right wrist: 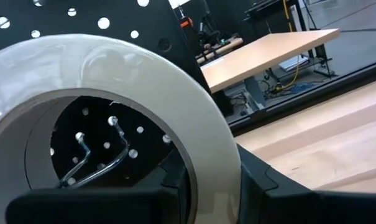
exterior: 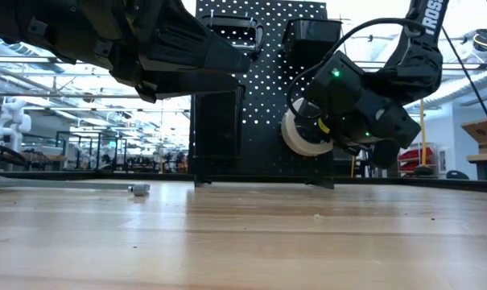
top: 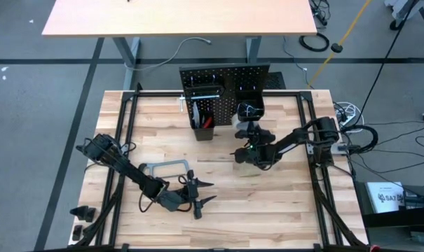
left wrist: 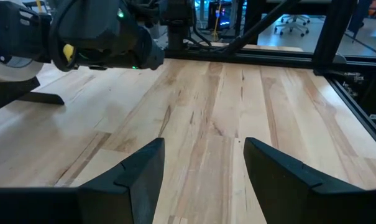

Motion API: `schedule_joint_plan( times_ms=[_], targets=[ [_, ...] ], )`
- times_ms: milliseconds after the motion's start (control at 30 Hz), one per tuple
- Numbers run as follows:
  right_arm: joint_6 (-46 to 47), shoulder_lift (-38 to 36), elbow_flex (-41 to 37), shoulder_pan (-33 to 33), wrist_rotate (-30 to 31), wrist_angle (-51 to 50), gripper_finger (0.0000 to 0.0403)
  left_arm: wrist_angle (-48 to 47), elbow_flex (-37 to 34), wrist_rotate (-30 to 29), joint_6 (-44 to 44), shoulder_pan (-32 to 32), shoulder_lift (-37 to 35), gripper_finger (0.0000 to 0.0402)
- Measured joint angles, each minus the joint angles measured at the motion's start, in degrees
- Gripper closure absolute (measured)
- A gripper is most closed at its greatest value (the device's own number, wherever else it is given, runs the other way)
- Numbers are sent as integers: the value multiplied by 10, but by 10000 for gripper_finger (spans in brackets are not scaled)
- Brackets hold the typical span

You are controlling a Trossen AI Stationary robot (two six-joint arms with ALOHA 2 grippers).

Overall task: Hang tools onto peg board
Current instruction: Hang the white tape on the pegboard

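The left hand (top: pixel 197 196) hangs with its fingers wide and empty over the wooden counter (top: pixel 282 203), well short of the peg board (exterior: pixel 263 97). Nearer the board, the right hand (exterior: pixel 319 129) grips the white tape roll (exterior: pixel 301 135) just before a silver hook (right wrist: pixel 97 155); the roll hides most of that hand's fingers. Behind the board, a bright workshop blurs away.

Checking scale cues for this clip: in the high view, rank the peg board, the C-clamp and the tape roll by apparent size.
1. peg board
2. C-clamp
3. tape roll, mostly hidden by the right gripper, so its rank is unsure.
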Motion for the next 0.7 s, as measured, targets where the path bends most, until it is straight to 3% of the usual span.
schedule_joint_plan(
  times_ms=[700],
  targets=[
    [-86,0,24,-30,-32,-4,330,0,0,17,-2,-3,0,178]
  ],
)
